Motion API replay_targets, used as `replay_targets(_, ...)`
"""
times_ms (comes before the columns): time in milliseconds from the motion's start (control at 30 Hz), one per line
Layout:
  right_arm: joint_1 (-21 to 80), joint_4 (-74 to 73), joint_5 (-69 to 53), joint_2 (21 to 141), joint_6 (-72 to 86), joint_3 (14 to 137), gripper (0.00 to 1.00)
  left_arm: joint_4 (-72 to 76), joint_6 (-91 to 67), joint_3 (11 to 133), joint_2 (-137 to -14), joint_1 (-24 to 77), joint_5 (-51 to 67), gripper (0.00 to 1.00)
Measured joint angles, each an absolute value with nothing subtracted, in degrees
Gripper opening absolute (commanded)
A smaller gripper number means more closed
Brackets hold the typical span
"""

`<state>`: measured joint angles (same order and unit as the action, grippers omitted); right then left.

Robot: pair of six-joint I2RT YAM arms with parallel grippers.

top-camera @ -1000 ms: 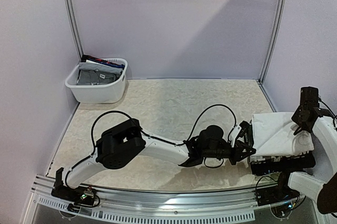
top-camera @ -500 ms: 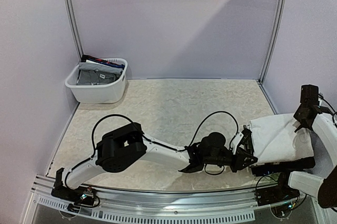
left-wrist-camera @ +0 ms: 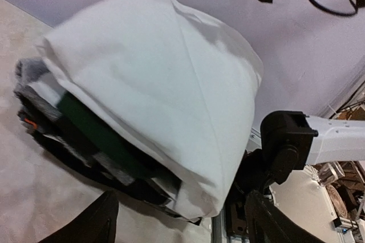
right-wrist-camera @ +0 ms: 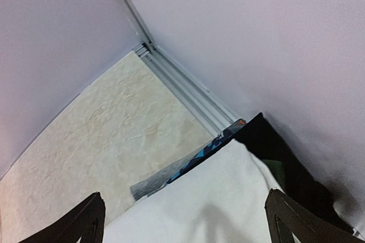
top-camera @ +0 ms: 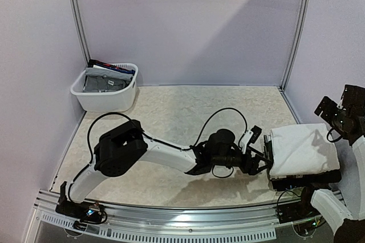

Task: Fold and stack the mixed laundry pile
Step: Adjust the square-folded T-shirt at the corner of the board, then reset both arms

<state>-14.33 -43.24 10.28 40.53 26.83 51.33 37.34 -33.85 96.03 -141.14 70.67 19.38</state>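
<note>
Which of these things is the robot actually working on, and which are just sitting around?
Job: folded white cloth; dark folded garments stacked beneath it.
Just there: the white plastic basket and the grey clothes in it; beige table.

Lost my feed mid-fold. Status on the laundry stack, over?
Open and empty: left end effector at the stack edge, right end effector raised. Folded white cloth tops it. More garments in the basket; nothing blocking.
</note>
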Motion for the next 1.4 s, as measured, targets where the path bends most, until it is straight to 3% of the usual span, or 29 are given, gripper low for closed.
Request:
replay_targets(167,-14.3,-44.6,-0.4,38.2,27.4,50.4,0.99,36.4,-31.5,92.1,-136.2,67.3,17.3,0.82)
replay_targets(333,-13.5,-43.1,-11.0,38.8,29.2,50.7,0.99,34.1,-27.7,85.7,-129.9,65.1,13.6,0.99)
replay_targets(833,14.3,-38.5,-13.5,49.2,28.4,64.6,0.99,21.2,-15.4,66.7,-100.5,63.4,-8.3,1.0)
replay_targets(1400,16.1,-31.0,-12.5,40.8,22.6,56.9,0.99,-6.2,-12.1,46.6,-57.1,62.8,-45.5,1.0)
